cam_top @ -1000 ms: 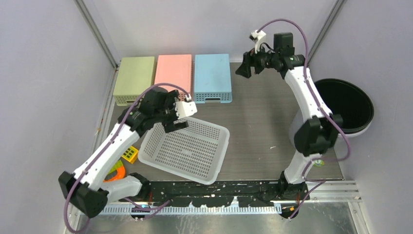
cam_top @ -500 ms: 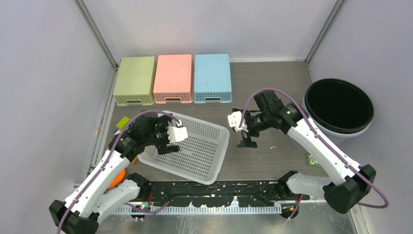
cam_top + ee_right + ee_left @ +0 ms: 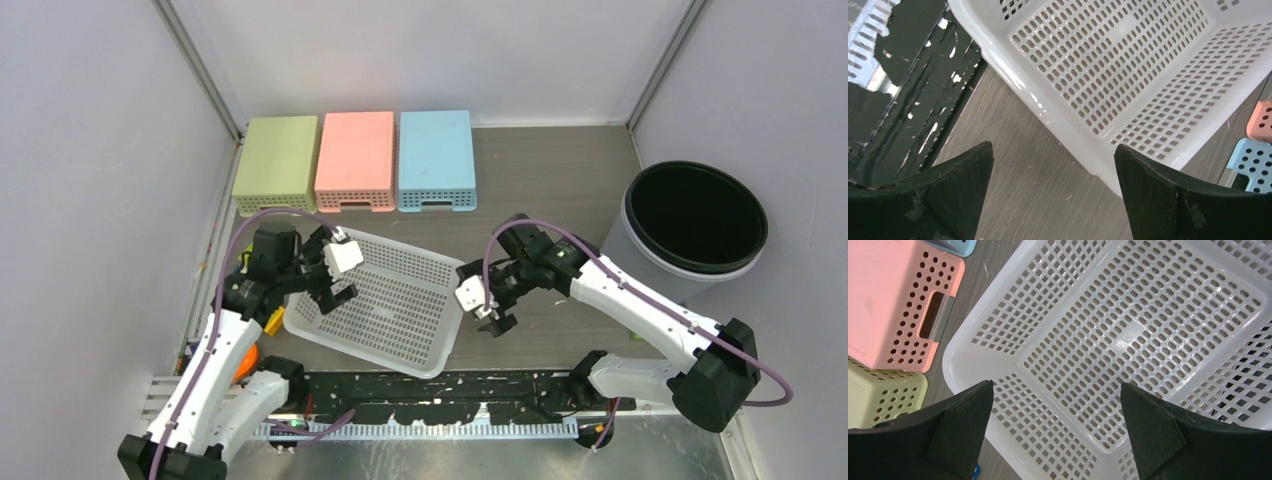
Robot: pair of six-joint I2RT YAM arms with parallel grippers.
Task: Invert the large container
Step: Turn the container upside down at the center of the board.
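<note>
You have the basket [image 3: 385,305] on the surface [image 3: 560,190], near its front edge, left of centre. Three bins [image 3: 356,160] stand in a row behind it. The bucket [image 3: 695,218] is far right. The left fingers [image 3: 955,435] are over the basket's left rim, and the right fingers [image 3: 1158,200] are just beside its right rim.

Both arms wear white shells with black joints: left arm [image 3: 215,350]; right arm [image 3: 640,305]; a purple cable [image 3: 530,222] loops along each; white camera block [image 3: 345,257] at the wrist; fingers [image 3: 955,435] matte black, wedge-shaped.

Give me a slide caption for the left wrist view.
Open left pincer poised over the upright white basket, pink bin beside it.
</note>
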